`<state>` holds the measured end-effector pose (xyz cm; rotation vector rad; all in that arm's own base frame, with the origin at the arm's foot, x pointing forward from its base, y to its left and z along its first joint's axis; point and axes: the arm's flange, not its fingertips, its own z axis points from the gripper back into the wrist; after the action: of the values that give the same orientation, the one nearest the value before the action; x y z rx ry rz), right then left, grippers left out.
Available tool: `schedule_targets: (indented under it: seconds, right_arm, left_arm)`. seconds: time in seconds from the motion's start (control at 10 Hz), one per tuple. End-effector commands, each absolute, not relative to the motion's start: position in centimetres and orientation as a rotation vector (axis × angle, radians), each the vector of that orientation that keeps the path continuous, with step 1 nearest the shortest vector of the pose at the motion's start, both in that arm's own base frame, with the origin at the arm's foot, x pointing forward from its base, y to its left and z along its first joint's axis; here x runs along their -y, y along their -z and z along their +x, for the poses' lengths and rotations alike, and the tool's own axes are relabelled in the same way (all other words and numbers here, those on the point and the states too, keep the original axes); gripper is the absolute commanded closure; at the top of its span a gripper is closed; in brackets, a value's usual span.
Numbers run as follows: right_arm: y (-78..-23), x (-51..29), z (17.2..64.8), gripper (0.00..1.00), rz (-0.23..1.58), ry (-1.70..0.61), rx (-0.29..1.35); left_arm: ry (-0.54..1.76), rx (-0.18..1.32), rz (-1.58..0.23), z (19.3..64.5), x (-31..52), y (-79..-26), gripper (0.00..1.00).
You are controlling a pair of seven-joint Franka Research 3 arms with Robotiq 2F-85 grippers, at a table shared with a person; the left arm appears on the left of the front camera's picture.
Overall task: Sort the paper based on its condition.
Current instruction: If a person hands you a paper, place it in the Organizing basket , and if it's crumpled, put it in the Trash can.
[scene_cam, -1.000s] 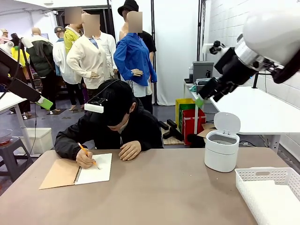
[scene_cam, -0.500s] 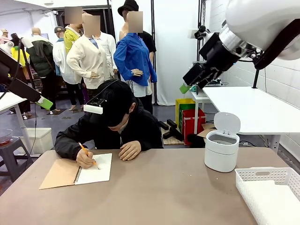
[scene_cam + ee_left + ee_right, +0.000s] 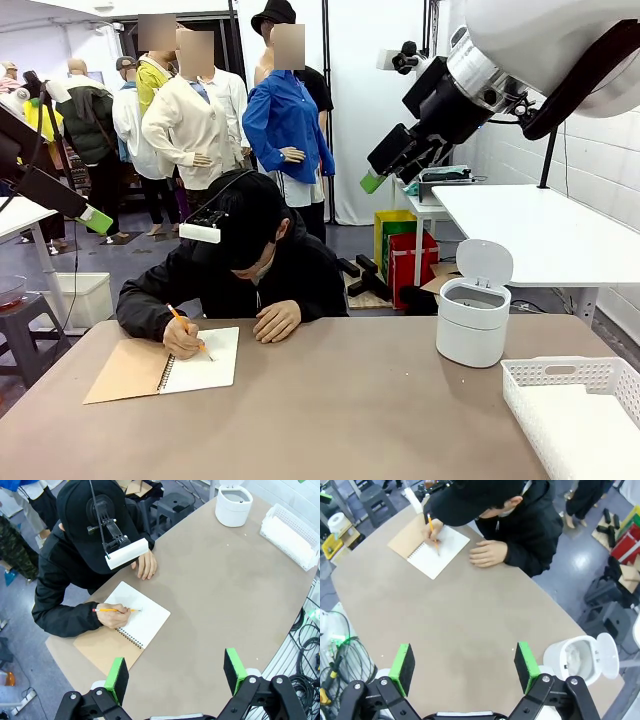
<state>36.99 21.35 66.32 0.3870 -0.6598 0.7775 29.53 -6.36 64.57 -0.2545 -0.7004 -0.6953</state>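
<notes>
- left gripper [image 3: 175, 676]: raised high over the brown table [image 3: 220, 580], green pads wide apart, nothing between them.
- right gripper [image 3: 464, 666]: also raised, jaws spread, empty.
- smooth white paper sheet [image 3: 141, 615]: top page of the tan-covered spiral notebook [image 3: 128, 369], under the person's writing hand [image 3: 182, 338] with an orange pencil [image 3: 111, 610].

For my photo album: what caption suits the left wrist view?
Open left gripper high over the table while a person writes in a notebook.
</notes>
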Motion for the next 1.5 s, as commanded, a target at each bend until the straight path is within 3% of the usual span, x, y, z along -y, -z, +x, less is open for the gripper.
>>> schedule_targets:
  seconds: [0.0,1.4]
  right_arm:
    - [-66.24,-21.16,36.80,0.00,0.423,-0.811,0.652]
    - [-66.20,-21.56,36.85,0.00,0.403,-0.783,0.650]
  left_arm:
    - [0.690,0.703,-0.259,29.58,6.28,-64.64,0.00]
    - [0.690,0.703,-0.259,29.58,6.28,-64.64,0.00]
